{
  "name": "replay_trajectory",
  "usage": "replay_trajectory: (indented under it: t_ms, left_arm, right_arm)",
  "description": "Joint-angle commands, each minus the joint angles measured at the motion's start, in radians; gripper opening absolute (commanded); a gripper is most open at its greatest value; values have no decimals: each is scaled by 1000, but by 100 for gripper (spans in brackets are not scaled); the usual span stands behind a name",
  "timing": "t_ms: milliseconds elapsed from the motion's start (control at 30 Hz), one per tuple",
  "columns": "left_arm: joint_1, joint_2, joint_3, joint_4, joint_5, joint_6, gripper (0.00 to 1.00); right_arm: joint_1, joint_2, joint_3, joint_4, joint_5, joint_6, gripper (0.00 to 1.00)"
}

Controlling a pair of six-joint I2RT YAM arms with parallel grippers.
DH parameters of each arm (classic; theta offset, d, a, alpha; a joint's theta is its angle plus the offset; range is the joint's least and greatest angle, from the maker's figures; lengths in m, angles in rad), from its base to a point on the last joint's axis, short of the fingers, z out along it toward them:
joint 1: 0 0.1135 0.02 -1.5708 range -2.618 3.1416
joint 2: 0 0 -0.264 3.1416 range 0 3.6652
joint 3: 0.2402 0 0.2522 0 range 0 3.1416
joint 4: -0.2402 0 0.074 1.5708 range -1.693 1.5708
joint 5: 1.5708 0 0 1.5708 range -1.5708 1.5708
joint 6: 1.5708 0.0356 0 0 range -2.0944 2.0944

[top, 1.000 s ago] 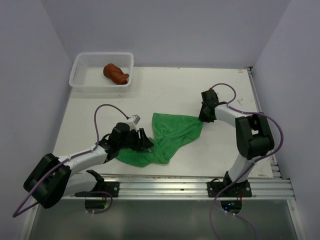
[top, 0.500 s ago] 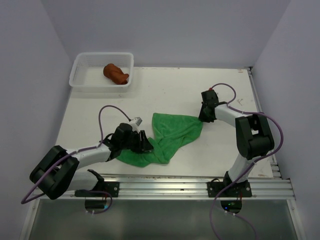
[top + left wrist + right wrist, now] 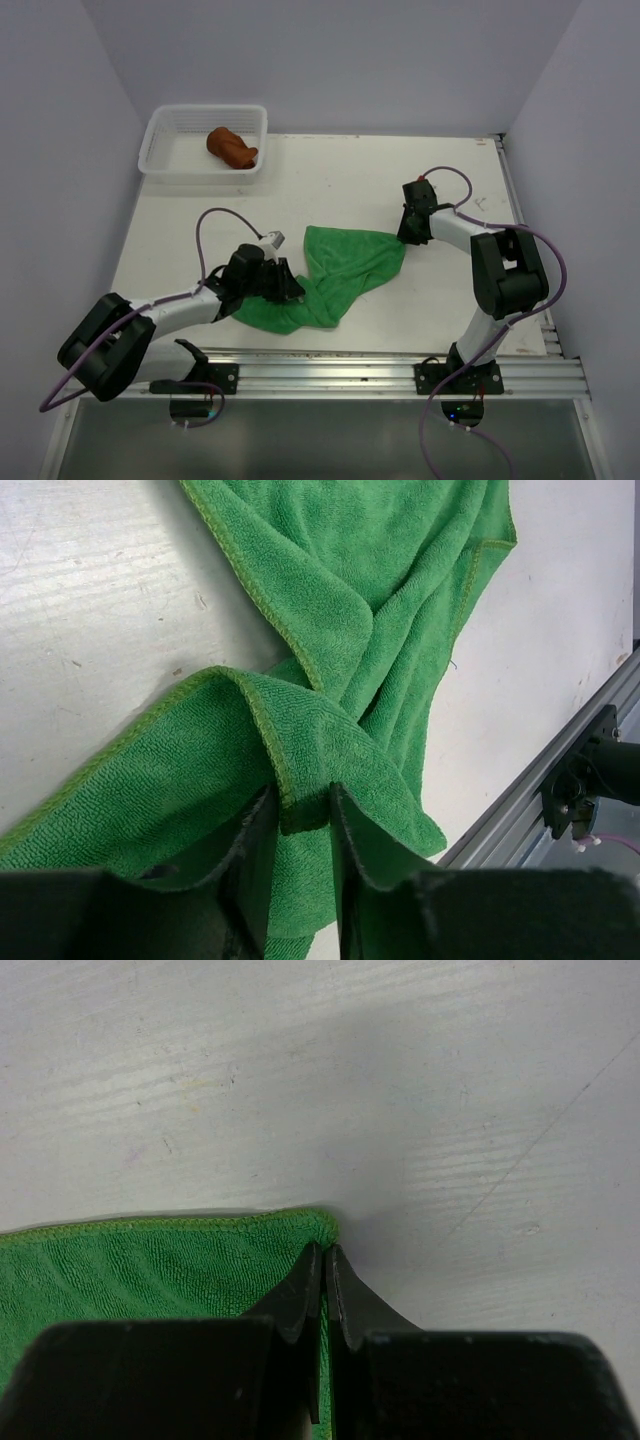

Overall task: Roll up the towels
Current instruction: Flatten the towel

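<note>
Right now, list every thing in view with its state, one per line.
green towel: unrolled, crumpled on the table, pinched at one spot
brown towel: bundled up, lying in the basket
basket: upright at the far left corner, holding only the brown towel
left claw: closing on a fold of the green towel
right claw: shut on the green towel's corner

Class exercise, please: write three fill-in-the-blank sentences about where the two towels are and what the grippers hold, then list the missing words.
The rust-brown towel lies in the white basket at the table's far ____ corner.
The right gripper pinches one ____ of the green towel.
The left gripper is still closing on its folded hem, so only ____ gripper holds it.
Missing words: left; corner; one.
</note>
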Motion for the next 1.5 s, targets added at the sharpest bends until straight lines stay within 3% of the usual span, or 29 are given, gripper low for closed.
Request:
replay_trajectory:
  t_ms: [0,67,100,167,333,533,633,767,1133,1300,1467]
  left_arm:
    - [-4,16,28,47,-4,11,27]
    - [-4,25,36,35,-10,15,17]
    - [-4,25,41,27,-20,20,8]
    - [-3,19,56,-19,-44,27,0]
    - [17,-4,128,-158,-130,67,0]
    - [209,-105,229,-281,-70,121,0]
    - [293,-104,367,-353,-69,165,0]
    - [394,-52,465,-373,-12,156,0]
    - [640,-10,793,-448,154,95,0]
    - [731,-33,791,-452,204,64,0]
    - [744,-120,627,-455,232,83,0]
  right_arm:
    - [-2,14,-41,-106,-17,-19,0]
    - [-2,12,-41,-109,-17,-19,0]
    - [-2,6,-41,-108,-17,-19,0]
    - [-2,-2,-41,-109,-15,-16,0]
    - [-10,-37,-33,-132,-15,1,0]
    - [-30,-106,-6,-173,-23,27,0]
    - [-76,-138,36,-186,-101,91,0]
    - [-87,-155,163,-243,-175,138,0]
    - [-172,-287,501,-479,-21,182,0]
    - [-232,-330,521,-519,-15,198,0]
    - [-249,-394,392,-503,-62,185,0]
